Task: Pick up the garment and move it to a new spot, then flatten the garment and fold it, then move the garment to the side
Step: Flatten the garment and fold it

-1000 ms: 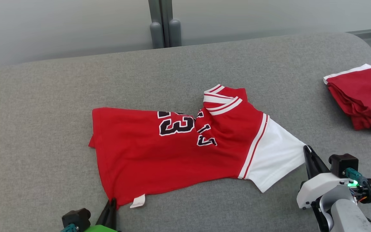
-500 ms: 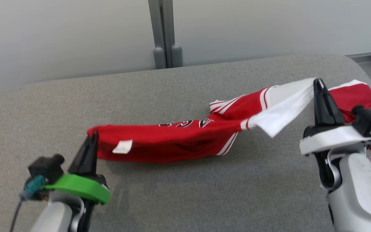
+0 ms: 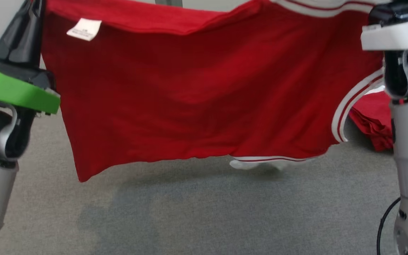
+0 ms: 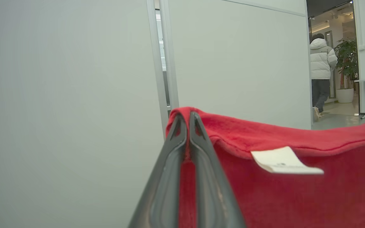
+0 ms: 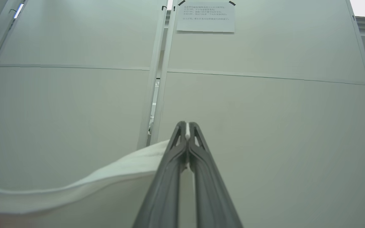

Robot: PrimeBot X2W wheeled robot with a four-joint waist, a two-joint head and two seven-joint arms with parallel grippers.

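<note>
The garment (image 3: 197, 95), a red jersey with white striped trim, hangs spread in the air between my two grippers, plain side toward the head camera. My left gripper (image 4: 186, 115) is shut on its red hem corner, close to a white label (image 4: 284, 161); in the head view this gripper (image 3: 35, 5) stands at the upper left. My right gripper (image 5: 186, 125) is shut on the edge of the white sleeve (image 5: 122, 177). In the head view its fingertips lie above the frame, and the pale right wrist (image 3: 406, 106) stands at the right edge. The garment's lowest white trim (image 3: 257, 163) hangs just over the surface.
The grey padded table (image 3: 204, 219) lies below the garment. A second red garment (image 3: 374, 122) is folded on it at the right, partly behind the hanging one. A pale partition wall (image 5: 265, 110) stands behind. A person in a white jacket (image 4: 322, 60) is far off in a doorway.
Both grippers have risen, lifting the garment off the table; it went from a bunched strip on the surface to hanging spread between them. The head camera has also shifted.
</note>
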